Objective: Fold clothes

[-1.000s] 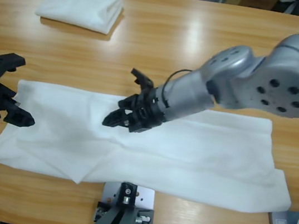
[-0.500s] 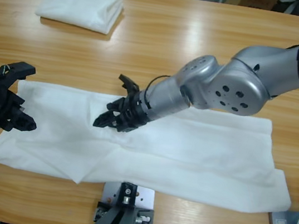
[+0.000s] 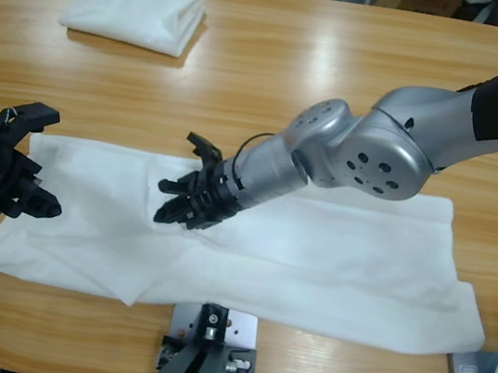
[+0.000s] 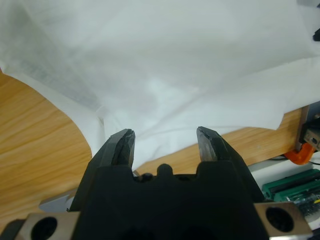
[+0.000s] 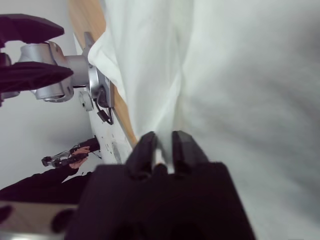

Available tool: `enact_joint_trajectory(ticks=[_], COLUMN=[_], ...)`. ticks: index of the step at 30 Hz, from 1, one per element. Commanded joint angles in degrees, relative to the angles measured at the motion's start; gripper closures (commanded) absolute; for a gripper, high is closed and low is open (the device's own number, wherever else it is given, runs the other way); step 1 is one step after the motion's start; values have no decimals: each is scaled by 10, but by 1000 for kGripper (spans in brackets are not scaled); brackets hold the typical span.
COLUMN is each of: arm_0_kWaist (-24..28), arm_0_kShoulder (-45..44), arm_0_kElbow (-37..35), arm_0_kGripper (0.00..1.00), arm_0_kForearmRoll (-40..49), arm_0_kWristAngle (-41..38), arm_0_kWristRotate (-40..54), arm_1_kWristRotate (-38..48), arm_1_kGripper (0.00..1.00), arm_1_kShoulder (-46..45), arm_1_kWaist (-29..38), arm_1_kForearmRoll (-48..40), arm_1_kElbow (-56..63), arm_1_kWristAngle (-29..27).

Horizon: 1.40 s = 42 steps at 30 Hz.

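Across the wooden worktop (image 3: 343, 60): one white T-shirt (image 3: 332, 255), spread flat along the near edge, wrinkled. Far left corner: second white T-shirt (image 3: 137, 8), folded into a neat stack, well apart from the first. Right end effector (image 3: 181, 203), reaching past the middle, jaws clenched on a pinched ridge of the spread shirt. Left end effector (image 3: 33, 159) at the shirt's left end, jaws released, cloth lying beneath them.
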Motion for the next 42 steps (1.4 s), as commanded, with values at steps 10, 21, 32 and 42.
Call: enact_joint_trajectory(ticks=[10, 21, 32, 42], arm_0_kWaist=[-21, -38, -39, -31], arm_0_kShoulder=[22, 21, 20, -2], arm_0_kElbow=[20, 22, 25, 52], arm_0_kGripper=[497, 497, 501, 741], arm_0_kForearmRoll=[-10, -10, -3, -60], arm_0_kWristAngle=[-6, -9, -20, 14], arm_0_kWristRotate=[-5, -15, -13, -22], arm_1_kWristRotate=[-92, -79, -22, -50], arm_1_kGripper=[1000, 1000, 56, 276], arm_1_kShoulder=[-110, -107, -113, -69], arm_1_kWaist=[83, 100, 100, 90], arm_1_kForearmRoll=[37, 165, 102, 74], arm_1_kElbow=[20, 14, 11, -21], arm_1_kWristAngle=[-149, -199, -165, -150])
